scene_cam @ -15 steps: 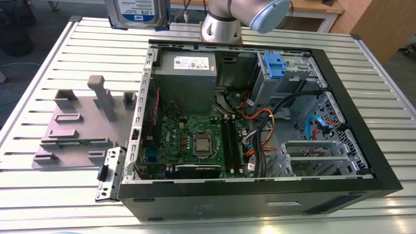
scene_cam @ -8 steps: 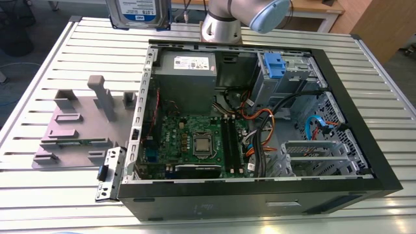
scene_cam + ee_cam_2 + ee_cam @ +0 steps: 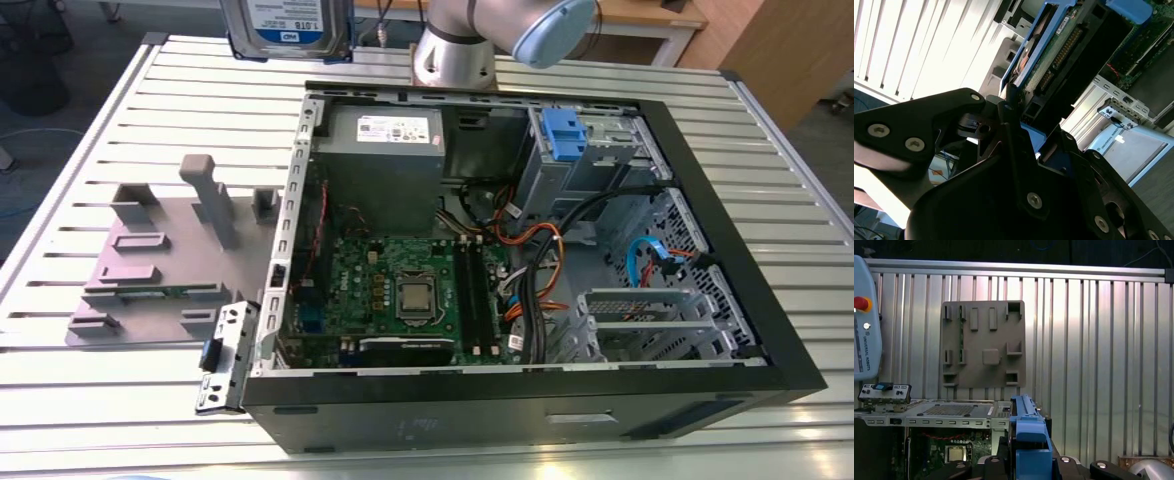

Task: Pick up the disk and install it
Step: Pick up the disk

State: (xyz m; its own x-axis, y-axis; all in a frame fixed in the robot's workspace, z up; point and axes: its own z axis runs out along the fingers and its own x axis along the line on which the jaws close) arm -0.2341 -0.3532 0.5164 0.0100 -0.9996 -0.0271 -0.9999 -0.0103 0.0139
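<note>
Gripper (image 3: 1029, 465) clamped tight on the disk (image 3: 287, 25), up over the far side of the table (image 3: 107, 120)

Jaws look to pinch the drive across its flat faces, edge on between them in both wrist views, I'd guess so the blue rails (image 3: 1026, 410) stay free to slide into a bay. It hangs upright just to the exterior view's left of the arm (image 3: 467, 40), well apart from the open computer case (image 3: 534, 400), which lies on its side, panel off, insides facing up for easy reach.
</note>
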